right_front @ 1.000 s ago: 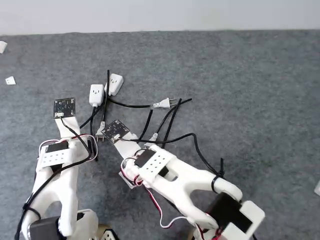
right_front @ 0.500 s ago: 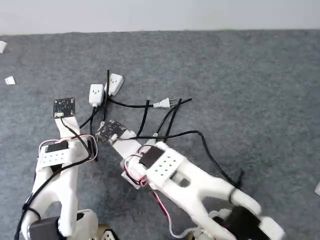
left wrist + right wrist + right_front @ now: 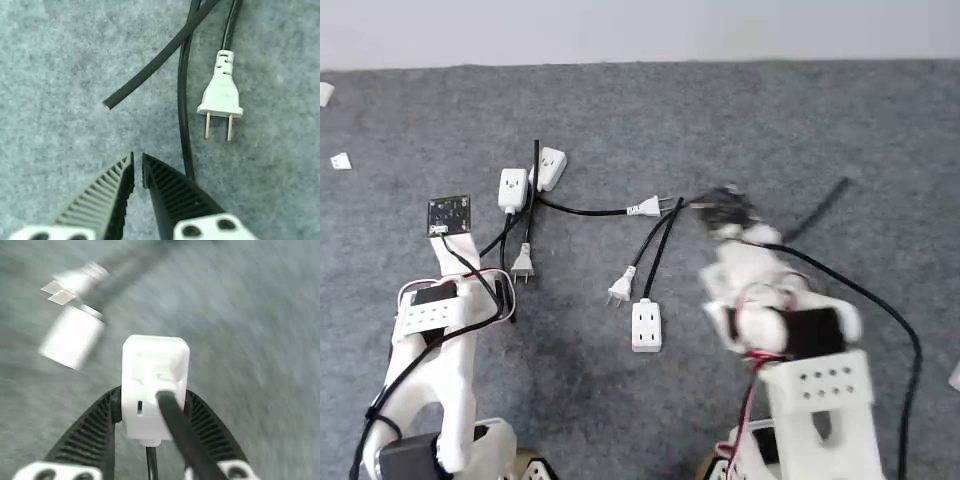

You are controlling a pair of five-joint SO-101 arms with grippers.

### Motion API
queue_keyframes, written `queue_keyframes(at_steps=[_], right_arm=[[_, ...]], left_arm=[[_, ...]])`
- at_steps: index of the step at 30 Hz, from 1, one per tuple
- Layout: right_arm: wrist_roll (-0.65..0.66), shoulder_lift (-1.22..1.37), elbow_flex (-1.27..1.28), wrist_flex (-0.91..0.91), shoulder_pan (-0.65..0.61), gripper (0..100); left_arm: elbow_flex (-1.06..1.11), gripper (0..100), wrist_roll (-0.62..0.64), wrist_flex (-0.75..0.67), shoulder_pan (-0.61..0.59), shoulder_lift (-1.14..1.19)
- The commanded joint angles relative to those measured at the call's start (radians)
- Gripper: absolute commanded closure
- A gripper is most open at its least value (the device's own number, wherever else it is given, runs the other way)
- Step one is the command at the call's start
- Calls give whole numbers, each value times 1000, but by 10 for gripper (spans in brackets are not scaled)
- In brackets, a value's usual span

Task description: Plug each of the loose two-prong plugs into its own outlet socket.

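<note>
My right gripper (image 3: 154,395) is shut on a white outlet socket (image 3: 155,375) with a black cable (image 3: 175,425) leaving it; the right arm (image 3: 790,330) is at the right in the high view. On the grey carpet lie three loose white two-prong plugs (image 3: 645,208) (image 3: 523,265) (image 3: 619,290) and three white sockets (image 3: 512,188) (image 3: 550,167) (image 3: 646,326). My left gripper (image 3: 137,162) is shut on nothing, just short of a plug (image 3: 220,95) whose prongs face it, with a black cable (image 3: 184,115) between them and a bare cable end (image 3: 106,105) beside it.
Black cables (image 3: 660,235) cross the middle of the carpet, and one (image 3: 820,210) trails off past the right arm. Small white scraps lie at the far left (image 3: 340,160) and right edge (image 3: 955,375). A pale wall (image 3: 640,30) bounds the far side.
The right arm has swung from the left-centre over to the right, dragging a black cable along. That uncovered a socket and a plug in the middle. The left arm has kept still.
</note>
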Motion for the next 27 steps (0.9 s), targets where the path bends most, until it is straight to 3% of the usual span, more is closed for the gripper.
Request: queue_keyframes(at_steps=[1, 4, 7, 20, 27], right_arm=[[121, -59, 109, -38, 318, 990], [239, -62, 232, -163, 552, 990], [315, -61, 364, -297, 694, 990], [397, -61, 479, -570, 1104, 990], [396, -61, 497, -634, 1196, 990]], left_arm=[[-51, 976, -9, 2, -9, 0], [-51, 975, -9, 2, -9, 0], [-51, 975, -9, 2, -9, 0], [-51, 975, -9, -17, -8, 0], [-51, 975, -9, -18, -6, 0]])
